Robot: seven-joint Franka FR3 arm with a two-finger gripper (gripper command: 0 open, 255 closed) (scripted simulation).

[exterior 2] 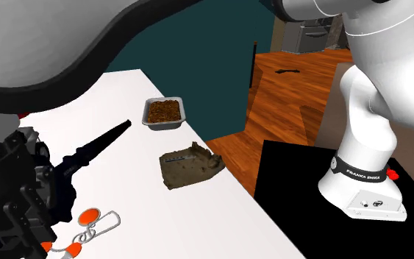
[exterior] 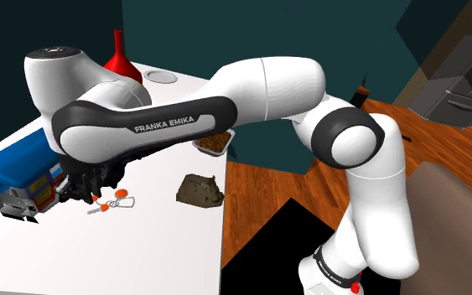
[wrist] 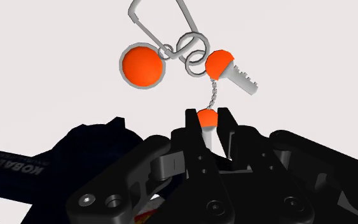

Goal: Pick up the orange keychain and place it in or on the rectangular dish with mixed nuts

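Note:
The orange keychain (exterior: 115, 199) (exterior 2: 89, 217) (wrist: 142, 65) has an orange disc, a silver clip, rings and an orange-headed key. A short chain runs from it to a small orange piece (wrist: 207, 118). My black gripper (exterior: 93, 197) (exterior 2: 47, 246) (wrist: 208, 122) is shut on that small piece, low over the white table (exterior: 167, 226). Whether the keychain rests on the table or hangs just above it I cannot tell. The rectangular dish of nuts (exterior: 213, 144) (exterior 2: 163, 112) stands further along the table, near its edge and partly behind my forearm in the shoulder view.
A brown lumpy object (exterior: 199, 190) (exterior 2: 189, 165) lies between the keychain and the dish. A blue-topped object with coloured sides (exterior: 16, 163) sits close beside the gripper. A red funnel-shaped thing (exterior: 121, 59) and a white disc (exterior: 160, 76) stand at the table's far end. The table edge (exterior 2: 242, 195) drops to wooden floor.

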